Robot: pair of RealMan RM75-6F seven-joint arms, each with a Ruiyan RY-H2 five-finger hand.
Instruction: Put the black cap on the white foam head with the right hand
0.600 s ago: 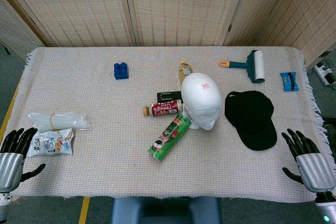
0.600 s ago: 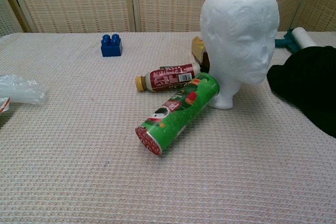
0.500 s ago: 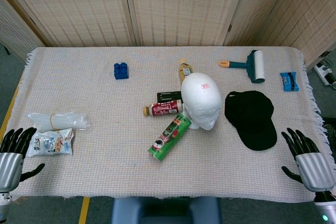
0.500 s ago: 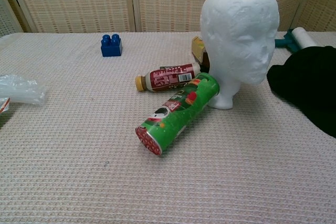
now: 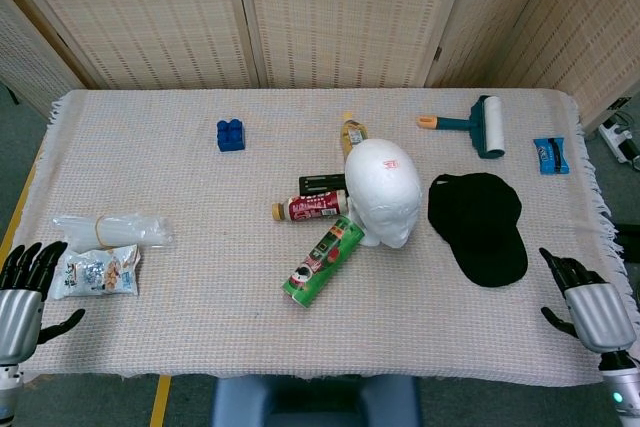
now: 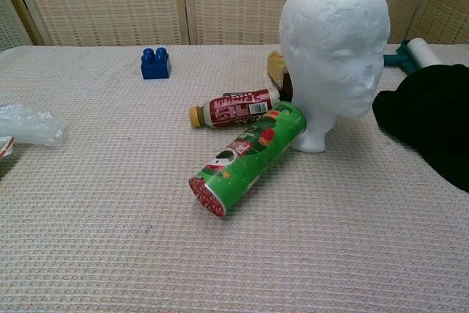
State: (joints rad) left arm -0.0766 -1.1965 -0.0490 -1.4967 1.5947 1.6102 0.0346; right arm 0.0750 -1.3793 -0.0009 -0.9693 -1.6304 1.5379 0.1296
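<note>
The black cap lies flat on the table just right of the white foam head, which stands upright near the middle. In the chest view the foam head faces right and the black cap shows at the right edge. My right hand hovers at the table's front right corner, fingers spread, holding nothing, well right of and nearer than the cap. My left hand sits at the front left edge, fingers apart and empty. Neither hand shows in the chest view.
A green chip can lies against the head's base, with a red-labelled bottle and a black box behind it. A blue block, lint roller, blue packet, plastic bag and snack pouch are scattered around.
The right hand has come down slightly toward the table. The cap, the head and the other objects have not moved.
</note>
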